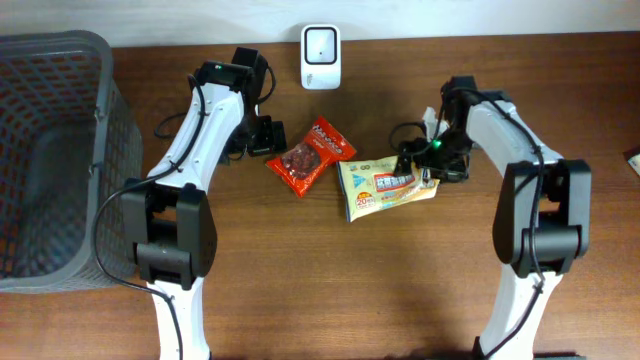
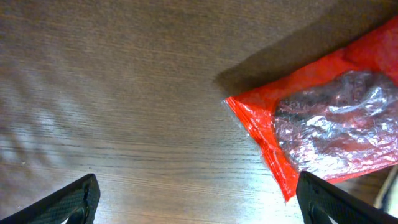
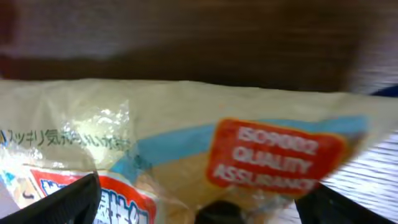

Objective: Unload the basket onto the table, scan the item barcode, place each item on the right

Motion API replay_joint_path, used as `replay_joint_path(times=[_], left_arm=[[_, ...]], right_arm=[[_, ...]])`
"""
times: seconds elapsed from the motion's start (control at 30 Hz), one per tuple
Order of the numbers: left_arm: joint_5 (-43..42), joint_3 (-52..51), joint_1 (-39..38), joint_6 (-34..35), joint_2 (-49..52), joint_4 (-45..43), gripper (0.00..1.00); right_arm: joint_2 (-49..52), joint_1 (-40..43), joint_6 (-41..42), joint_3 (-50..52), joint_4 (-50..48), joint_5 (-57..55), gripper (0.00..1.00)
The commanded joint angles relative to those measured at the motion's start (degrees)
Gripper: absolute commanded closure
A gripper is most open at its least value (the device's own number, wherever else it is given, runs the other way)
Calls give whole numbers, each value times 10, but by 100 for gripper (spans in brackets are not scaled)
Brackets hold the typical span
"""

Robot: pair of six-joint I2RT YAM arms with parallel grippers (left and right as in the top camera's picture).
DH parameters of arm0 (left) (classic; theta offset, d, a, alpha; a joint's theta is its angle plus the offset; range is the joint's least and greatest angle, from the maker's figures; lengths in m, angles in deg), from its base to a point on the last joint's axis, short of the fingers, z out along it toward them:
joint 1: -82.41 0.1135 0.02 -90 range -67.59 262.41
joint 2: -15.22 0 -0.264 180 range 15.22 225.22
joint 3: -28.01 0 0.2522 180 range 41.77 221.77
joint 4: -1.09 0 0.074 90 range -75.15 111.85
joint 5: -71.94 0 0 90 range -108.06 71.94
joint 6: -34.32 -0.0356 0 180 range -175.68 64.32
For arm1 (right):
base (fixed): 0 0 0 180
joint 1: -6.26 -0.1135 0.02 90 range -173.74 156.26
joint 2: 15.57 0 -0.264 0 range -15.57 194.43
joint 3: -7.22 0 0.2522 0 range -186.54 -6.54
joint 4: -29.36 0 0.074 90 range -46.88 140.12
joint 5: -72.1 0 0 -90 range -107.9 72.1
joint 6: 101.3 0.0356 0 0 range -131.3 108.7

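Observation:
A cream packet with red and blue print lies flat at the table's middle right. My right gripper stands over its right end. In the right wrist view the packet fills the lower part of the frame, and the right gripper is open with a finger on each side of it. A red bag of dark snacks lies left of the packet. My left gripper is open just left of it. In the left wrist view the red bag is at the right, its corner beside the right finger of the left gripper. The white scanner stands at the back centre.
A grey mesh basket takes up the table's left side. Black cables run beside both arms. A pale object shows at the right edge.

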Motion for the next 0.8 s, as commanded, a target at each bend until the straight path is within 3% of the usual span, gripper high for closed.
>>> replay_joint_path(times=[0.0,0.03,0.07,0.17,0.23,0.27,0.3,0.33,0.37,0.5,0.53,0.57,0.6,0.63,0.77], left_arm=[[6,5,2,1,-1,0,1],[6,5,2,1,-1,0,1],[6,5,2,1,-1,0,1],[6,5,2,1,-1,0,1],[6,5,2,1,-1,0,1],[6,5,2,1,-1,0,1],[6,5,2,1,-1,0,1],[6,5,2,1,-1,0,1],[6,5,2,1,-1,0,1],[6,5,2,1,-1,0,1],[6,5,2,1,-1,0,1],[6,5,2,1,-1,0,1],[6,5,2,1,-1,0,1],[6,5,2,1,-1,0,1],[6,5,2,1,-1,0,1]], right_arm=[[21,-31,-4,65,-49,29,51],[21,-34,9,67,-50,27,87],[20,-34,29,64,-48,25,96],[9,-22,94,32,4,-21,96],[-19,-9,167,-19,104,-95,96],[-25,-8,160,-45,164,-95,91],[-25,-8,139,-65,220,-95,71],[-25,-8,118,-80,274,-97,44],[-25,-9,107,-89,341,-112,2],[-25,-9,96,-91,396,-153,1],[-25,-9,96,-91,395,-150,6],[-25,-13,96,-91,401,-143,39],[-25,-19,96,-90,401,-136,79],[-25,-26,96,-90,400,-128,96],[-25,-104,55,-90,394,-120,96]])
